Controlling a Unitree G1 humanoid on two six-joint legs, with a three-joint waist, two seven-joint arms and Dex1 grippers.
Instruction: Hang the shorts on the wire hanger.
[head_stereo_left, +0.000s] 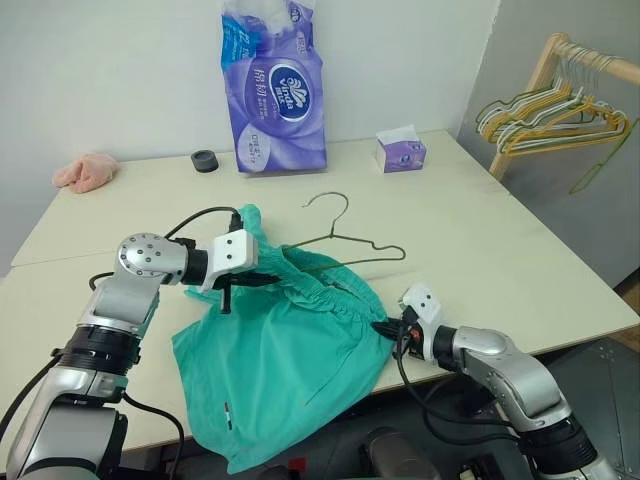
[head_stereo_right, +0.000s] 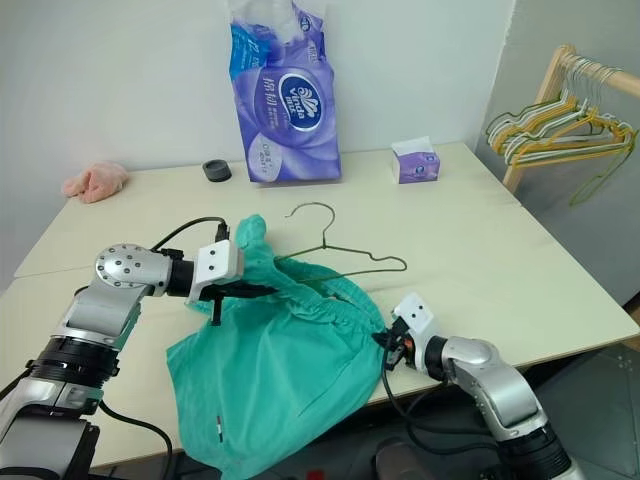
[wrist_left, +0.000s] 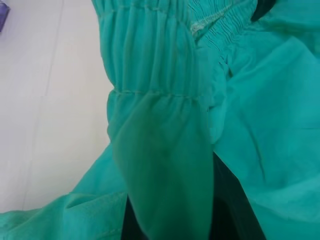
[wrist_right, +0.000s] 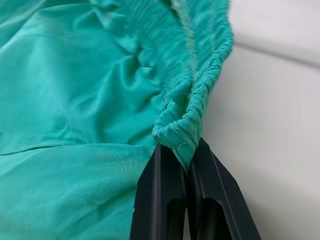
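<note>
Limp, light teal shorts (head_stereo_left: 285, 360) at centre frame, both grippers (head_stereo_left: 238, 283) (wrist_right: 186, 159) pinched shut on the gathered waistband, the firmest hold

Smooth cloth shorts (head_stereo_left: 290, 370) (thin wire hanger (head_stereo_left: 345, 243)).

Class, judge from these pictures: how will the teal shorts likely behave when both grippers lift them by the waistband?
The shorts will probably sag; the cloth already folds and drapes over the table edge. They look light, being thin fabric. The right gripper pinches only the gathered waistband's corner, so it may stretch or slip; the left gripper holds the other side.
</note>
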